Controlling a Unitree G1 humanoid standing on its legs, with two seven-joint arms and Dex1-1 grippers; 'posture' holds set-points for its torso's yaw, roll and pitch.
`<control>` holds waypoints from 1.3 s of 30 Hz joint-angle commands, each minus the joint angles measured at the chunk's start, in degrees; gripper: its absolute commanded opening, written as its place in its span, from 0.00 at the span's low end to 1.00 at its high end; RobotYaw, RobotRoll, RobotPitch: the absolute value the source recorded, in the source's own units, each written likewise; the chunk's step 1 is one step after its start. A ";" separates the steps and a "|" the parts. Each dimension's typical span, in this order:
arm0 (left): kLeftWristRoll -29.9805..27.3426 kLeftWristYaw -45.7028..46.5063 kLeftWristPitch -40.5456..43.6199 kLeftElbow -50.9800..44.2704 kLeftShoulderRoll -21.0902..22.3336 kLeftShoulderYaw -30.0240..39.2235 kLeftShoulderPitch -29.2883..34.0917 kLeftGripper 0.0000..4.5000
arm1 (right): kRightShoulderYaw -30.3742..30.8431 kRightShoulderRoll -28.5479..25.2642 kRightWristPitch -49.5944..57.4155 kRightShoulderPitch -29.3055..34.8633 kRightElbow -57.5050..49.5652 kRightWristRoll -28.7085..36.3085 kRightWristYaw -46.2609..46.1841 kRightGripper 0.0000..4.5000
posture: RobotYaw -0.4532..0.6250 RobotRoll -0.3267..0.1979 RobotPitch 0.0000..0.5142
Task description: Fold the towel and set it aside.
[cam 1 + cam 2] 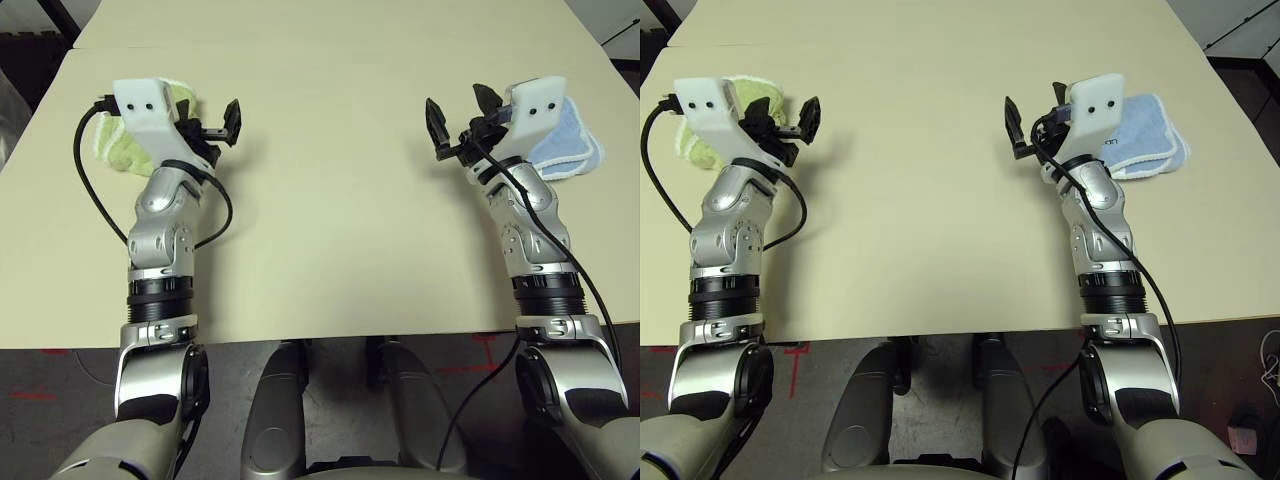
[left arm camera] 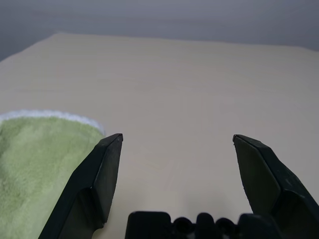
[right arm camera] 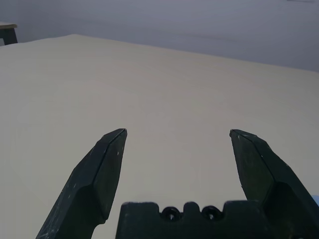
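Fingers of left gripper and right gripper wide apart, empty; green towel lies folded at worktop edge; task looks finished, arms need only retreat

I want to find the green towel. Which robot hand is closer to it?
Left. The left gripper hangs open right beside the green towel, which lies partly under that wrist. The right gripper, also open, is across the table by the blue towel.
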 commanded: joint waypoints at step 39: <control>5.62 4.80 -5.33 -6.87 0.72 0.10 10.74 1.00 | -4.72 -0.73 -15.88 3.88 14.53 -2.14 -7.35 1.00 | 0.43 0.62 0.49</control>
